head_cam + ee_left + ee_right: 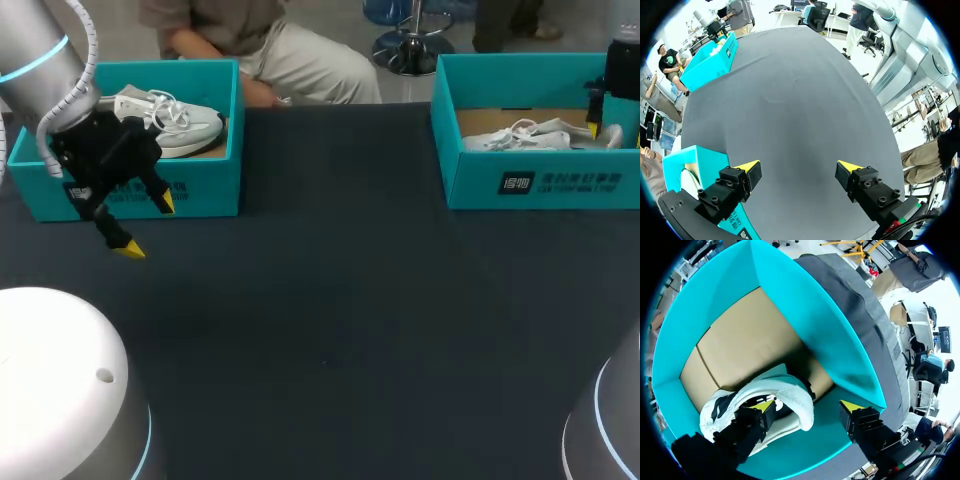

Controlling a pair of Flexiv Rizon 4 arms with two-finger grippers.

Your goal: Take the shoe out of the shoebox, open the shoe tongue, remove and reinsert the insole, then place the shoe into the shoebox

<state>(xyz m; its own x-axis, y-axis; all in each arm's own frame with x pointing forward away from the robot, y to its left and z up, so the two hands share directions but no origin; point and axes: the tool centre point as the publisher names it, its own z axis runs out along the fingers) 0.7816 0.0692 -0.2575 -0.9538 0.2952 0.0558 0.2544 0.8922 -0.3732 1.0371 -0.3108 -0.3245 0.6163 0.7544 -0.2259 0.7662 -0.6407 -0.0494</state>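
Shoe lies in the shoebox at the head view's upper right; the right wrist view shows the right fingers spread over it. Left fingers hang spread above the tabletop.

A white low sneaker with black trim lies in an open teal cardboard shoebox with a brown floor, under one finger of the right gripper, whose jaws stand spread. A second white laced sneaker sits on its sole in a matching teal shoebox, just behind the left gripper.
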